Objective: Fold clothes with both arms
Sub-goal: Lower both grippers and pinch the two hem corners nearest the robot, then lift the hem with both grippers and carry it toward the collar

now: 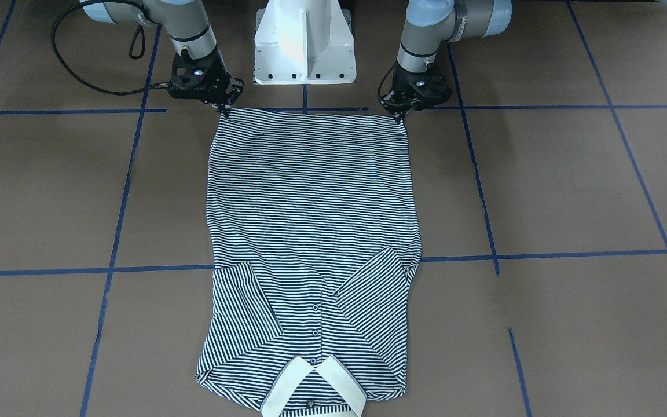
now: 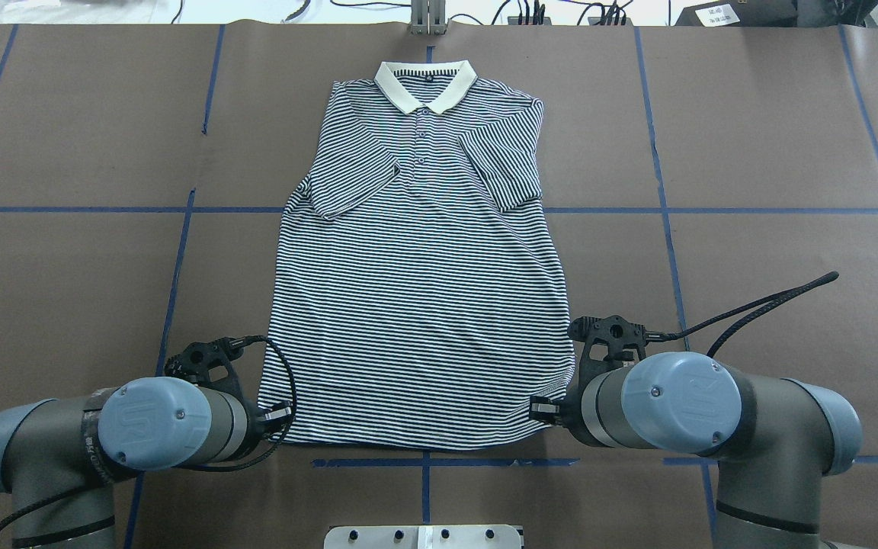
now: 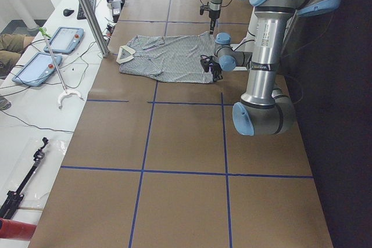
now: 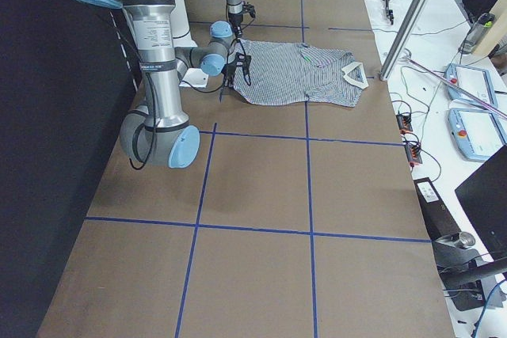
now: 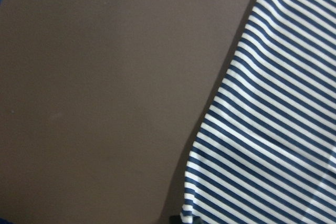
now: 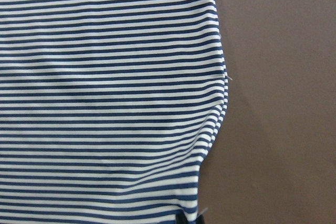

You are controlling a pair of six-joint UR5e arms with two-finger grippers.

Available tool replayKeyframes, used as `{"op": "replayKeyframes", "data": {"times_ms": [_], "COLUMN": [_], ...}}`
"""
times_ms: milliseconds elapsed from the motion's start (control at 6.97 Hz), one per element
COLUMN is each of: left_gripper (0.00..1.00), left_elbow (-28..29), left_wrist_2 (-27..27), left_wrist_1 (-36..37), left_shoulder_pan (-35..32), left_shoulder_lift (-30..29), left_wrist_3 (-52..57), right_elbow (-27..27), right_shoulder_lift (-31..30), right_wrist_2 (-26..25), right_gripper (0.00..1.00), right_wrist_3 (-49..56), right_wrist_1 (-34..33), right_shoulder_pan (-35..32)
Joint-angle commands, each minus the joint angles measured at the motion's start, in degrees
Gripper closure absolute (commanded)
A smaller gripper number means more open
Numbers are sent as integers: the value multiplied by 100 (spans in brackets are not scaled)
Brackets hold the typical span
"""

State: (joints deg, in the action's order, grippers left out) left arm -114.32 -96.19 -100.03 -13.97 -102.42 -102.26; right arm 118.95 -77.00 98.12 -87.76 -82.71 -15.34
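Hem grasp is the step in hand. In the front-facing view the polo shirt lies flat, buttons up, on the brown table. Both sleeves are already turned in over the chest, and the collar is at the end far from the robot. The left claw and the right claw are each narrowed to a pinch on one corner of the hem, which runs straight between them.

From overhead, both wrists sit low at those same corners.

The side views show only that both claws are down at the shirt's robot-side edge.

Each wrist camera sees striped cloth beside bare table, with the hem corner at the bottom of the frame.

The next move, I judge, is to lift both corners together and carry the hem toward the collar, keeping level so the cloth does not skew.
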Motion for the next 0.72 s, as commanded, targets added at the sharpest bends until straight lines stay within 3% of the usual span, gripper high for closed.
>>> {"op": "replayKeyframes", "data": {"times_ms": [0,574], "left_gripper": [100,100], "left_elbow": [-334,-1661], "left_wrist_2": [-23,-287], "left_wrist_1": [175,1626], "left_shoulder_pan": [-18,262], "left_shoulder_lift": [-23,-85], "left_wrist_3": [-5,338], "right_elbow": [179,1153], "right_shoulder_lift": [-112,-893], "right_wrist_2": [154,595], "right_gripper": [100,100], "right_wrist_3": [5,5], "right_wrist_1": [0,-44], "right_shoulder_pan": [-74,12]}}
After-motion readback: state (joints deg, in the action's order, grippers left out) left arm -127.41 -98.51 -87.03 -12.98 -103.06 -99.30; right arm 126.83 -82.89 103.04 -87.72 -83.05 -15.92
